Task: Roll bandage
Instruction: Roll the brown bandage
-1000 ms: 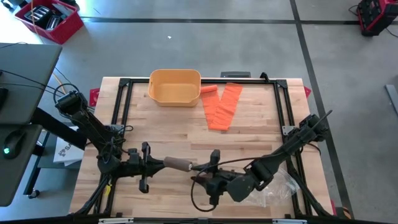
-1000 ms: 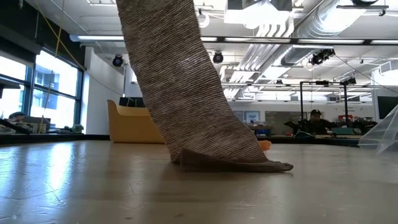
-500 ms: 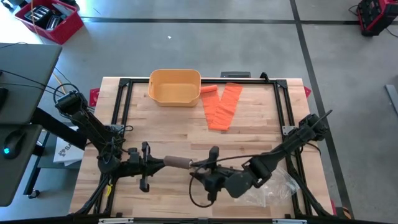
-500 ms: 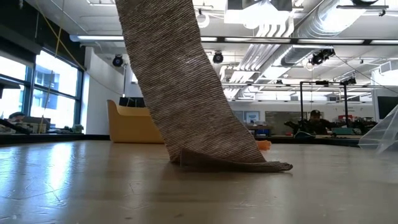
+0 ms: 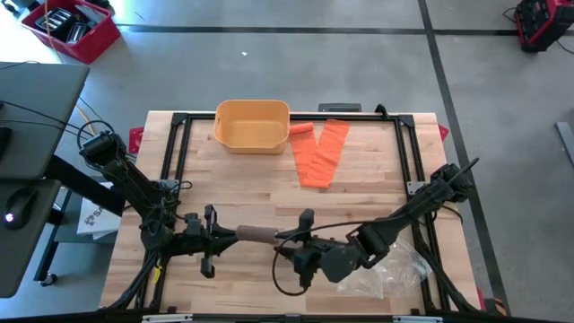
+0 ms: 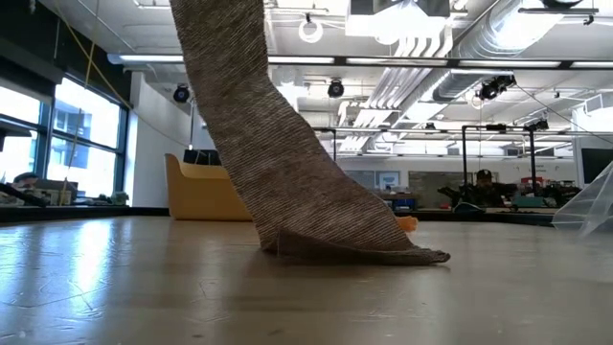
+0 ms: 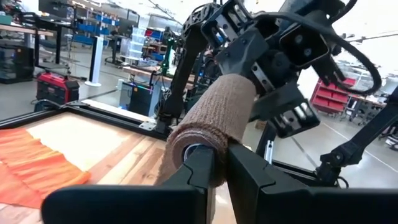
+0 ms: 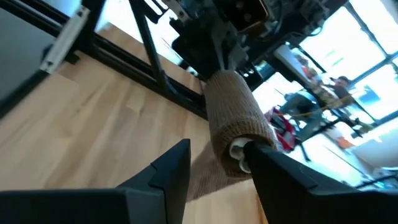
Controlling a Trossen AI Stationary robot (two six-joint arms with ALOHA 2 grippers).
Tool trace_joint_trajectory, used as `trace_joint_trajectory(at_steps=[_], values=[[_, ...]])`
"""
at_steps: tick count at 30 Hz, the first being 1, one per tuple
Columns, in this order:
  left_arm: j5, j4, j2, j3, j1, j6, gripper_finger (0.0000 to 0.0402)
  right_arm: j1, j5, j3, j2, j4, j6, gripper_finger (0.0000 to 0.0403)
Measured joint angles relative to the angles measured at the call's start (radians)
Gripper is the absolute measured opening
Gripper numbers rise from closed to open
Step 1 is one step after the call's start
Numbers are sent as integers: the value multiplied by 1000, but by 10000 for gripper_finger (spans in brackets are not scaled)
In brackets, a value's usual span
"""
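Wooden table (image 5: pixel 269 193), black-framed, sits on a grey floor. At the near edge, about five o'clock from the table's middle, crumpled clear plastic (image 5: pixel 395 269) lies just behind the right arm. Just nearer than the middle, the brown bandage roll (image 5: pixel 256 235) is held level between the two grippers; its loose tail (image 6: pixel 287 163) hangs down and folds on the wood.

Left gripper (image 5: pixel 222 237) reaches in from nine o'clock, arm low and stretched along the near side, its fingers (image 7: pixel 205 171) nearly together at the roll's end; whether they pinch it or have just let go I cannot tell. Right gripper (image 5: pixel 294 240) comes from three o'clock, arm bent low across the near right corner. Its fingers (image 8: pixel 171 168) stand partly apart around the roll's other end, one touching the white core (image 8: pixel 238 149).

Farther off, at one o'clock, an orange bandage (image 5: pixel 321 154) lies unrolled flat, its small rolled end by the rear rail. At twelve o'clock a yellow tub (image 5: pixel 252 125) stands against that rail, with nothing visible inside.
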Motion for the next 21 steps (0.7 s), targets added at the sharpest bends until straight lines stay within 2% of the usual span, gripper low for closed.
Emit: trace_joint_trajectory(at_steps=[5,21], values=[[3,14,0,0,0,0,27,31,73,0,1,1,-3,155],[0,28,0,0,0,10,24,18,59,0,1,4,-11,155]])
